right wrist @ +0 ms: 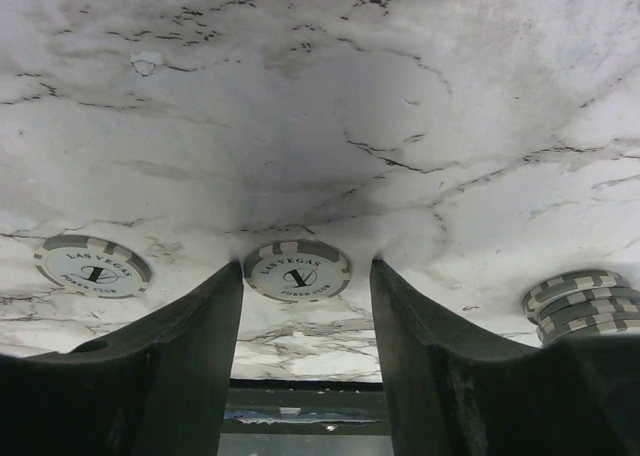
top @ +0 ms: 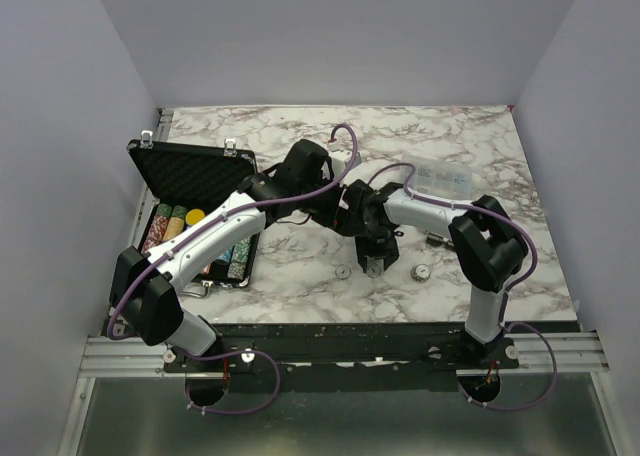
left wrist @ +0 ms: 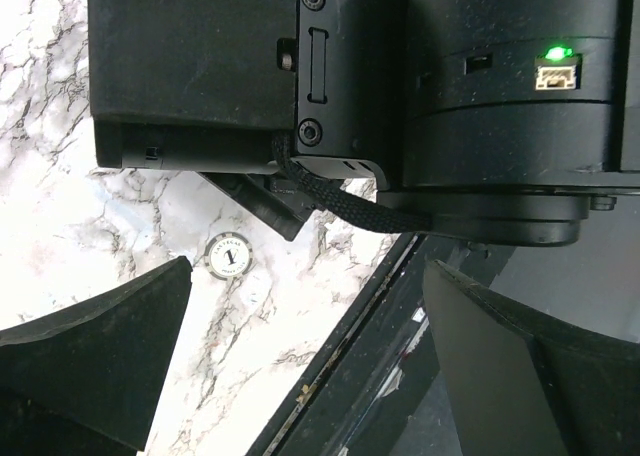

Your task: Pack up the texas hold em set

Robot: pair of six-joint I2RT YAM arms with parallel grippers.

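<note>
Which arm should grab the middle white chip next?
Right. The right gripper is open with a finger on each side of the middle chip. The left gripper is open too, but farther off, with the right arm in its way.

The black hinged rectangular case (top: 190,181) sits at the left of the white marble table (top: 480,146), lid standing behind its base, rows of coloured poker chips (top: 175,224) inside. A clear plastic compartment box (top: 440,181) lies well to its right. Near the front edge, a small white round chip (right wrist: 297,270) lies between the fingers of the right tool (right wrist: 306,276), a second chip (right wrist: 92,261) and a short chip stack (right wrist: 580,301) flanking it.
</note>
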